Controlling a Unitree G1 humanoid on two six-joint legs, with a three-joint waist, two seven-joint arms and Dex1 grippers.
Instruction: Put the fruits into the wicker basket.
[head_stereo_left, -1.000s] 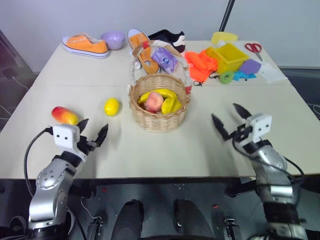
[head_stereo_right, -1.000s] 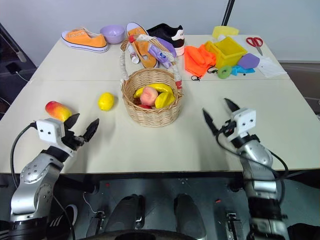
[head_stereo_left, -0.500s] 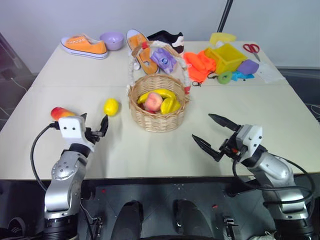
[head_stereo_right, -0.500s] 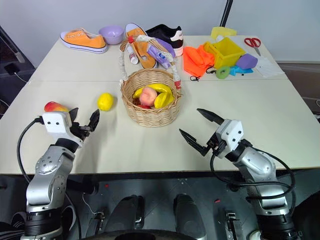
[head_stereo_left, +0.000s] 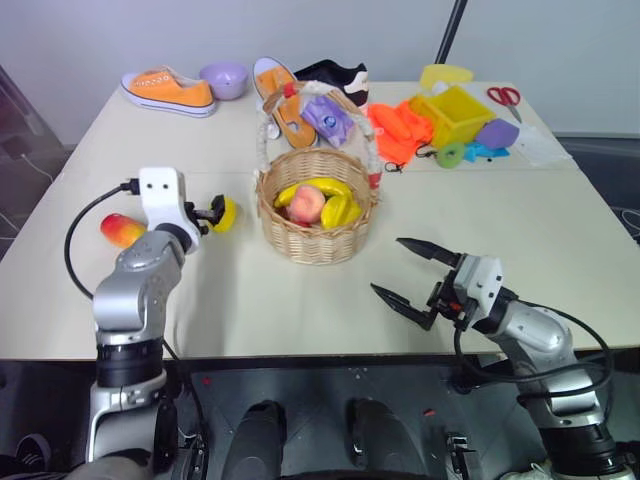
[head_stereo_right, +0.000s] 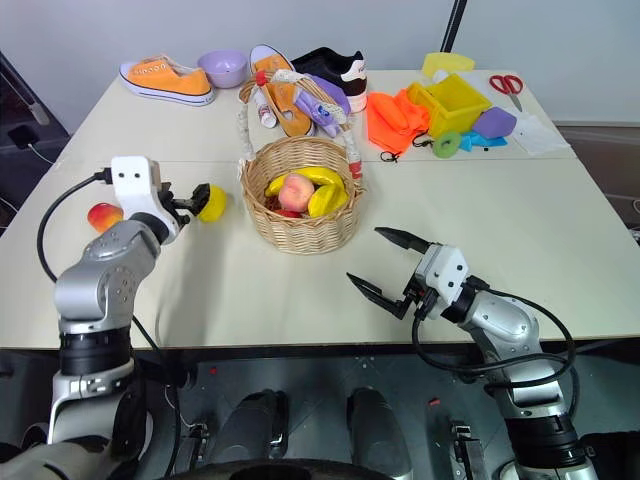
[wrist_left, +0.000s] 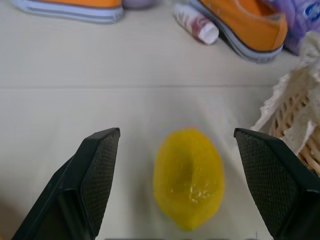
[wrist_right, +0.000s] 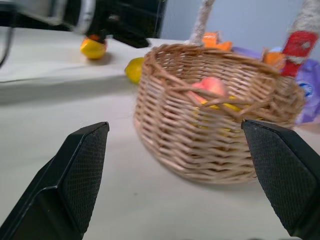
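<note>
Pale beige worktop (head_stereo_left: 300, 300) against a grey wall, holding the following. Item: wicker basket (head_stereo_left: 318, 205), centre of the frame, tan weave, tall handle wrapped in white and red; inside it lie yellow bananas (head_stereo_left: 330, 190) and a pinkish peach (head_stereo_left: 308, 203). Item: lemon (head_stereo_left: 226, 214), yellow, on the worktop just left of the basket, apart from its wall. Item: mango (head_stereo_left: 120, 230), red and yellow, at left of frame, partly hidden behind my left arm. Item: my left hand (head_stereo_left: 212, 211), left of centre, fingers spread apart and holding nothing; in the left wrist view the lemon (wrist_left: 188, 177) sits between the two black fingers (wrist_left: 97, 172) with a gap on each side. Item: my right hand (head_stereo_left: 412, 276), lower right of centre, fingers wide apart and empty, pointing toward the basket (wrist_right: 215, 130) from its near right side, well clear of it. Back row, upper part of frame: orange sneaker (head_stereo_left: 168, 90) at upper left, lilac bowl (head_stereo_left: 226, 78) beside it, second orange sneaker (head_stereo_left: 282, 100) behind the basket handle, purple toy (head_stereo_left: 328, 117), black shoe (head_stereo_left: 335, 75), orange cloth (head_stereo_left: 400, 128), yellow plastic bin (head_stereo_left: 460, 112), red-handled scissors (head_stereo_left: 507, 98) at upper right.
</note>
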